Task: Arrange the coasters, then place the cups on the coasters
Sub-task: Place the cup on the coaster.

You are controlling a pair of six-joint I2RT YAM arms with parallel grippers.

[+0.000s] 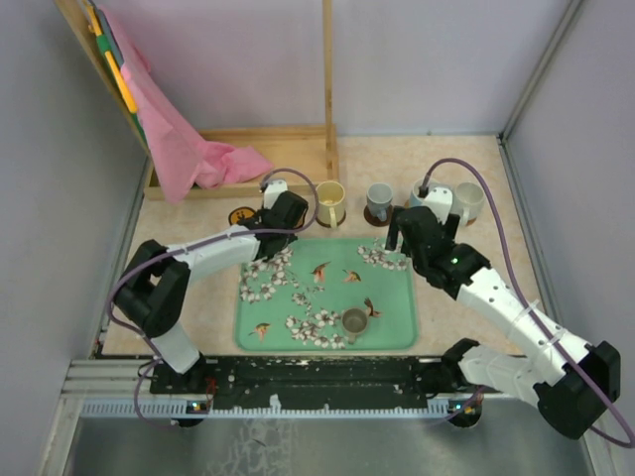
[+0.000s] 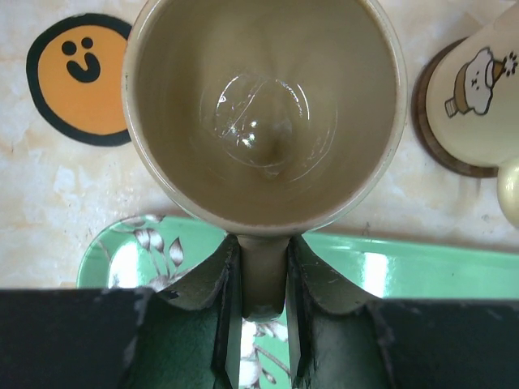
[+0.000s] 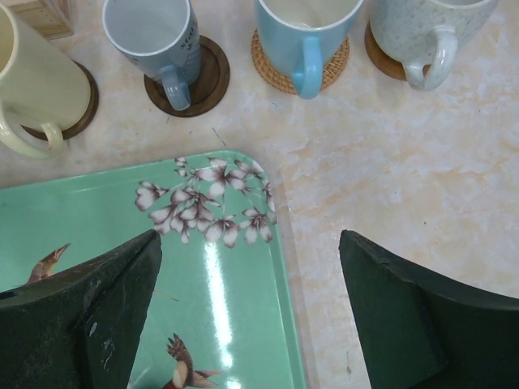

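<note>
The yellow cup (image 3: 36, 73), grey cup (image 3: 152, 32), blue cup (image 3: 304, 28) and white cup (image 3: 426, 28) stand on coasters (image 3: 212, 69) at the back of the table (image 3: 389, 162). The left claw (image 2: 263, 263) grips the tan cup (image 2: 263, 105) by its handle, beside the bare smiley coaster (image 2: 79, 74) and not yet on it. A small dark cup (image 1: 354, 320) sits on the green tray (image 1: 397, 327). The right claw (image 3: 251, 308) hangs wide open and empty.

We mark a mint-green tray (image 3: 235, 308) patterned with white blossoms and brown birds; a glossy tan cup (image 2: 263, 113); an orange smiley-face coaster (image 2: 77, 77) rimmed in black; a cream-yellow cup (image 2: 478, 97) bearing a cartoon figure; a grey cup (image 3: 154, 36) on a dark brown coaster (image 3: 207, 77); a pale blue cup (image 3: 304, 32) on a woven tan coaster (image 3: 336, 69); a white speckled cup (image 3: 422, 32); a beige marbled table (image 3: 389, 162).
</note>
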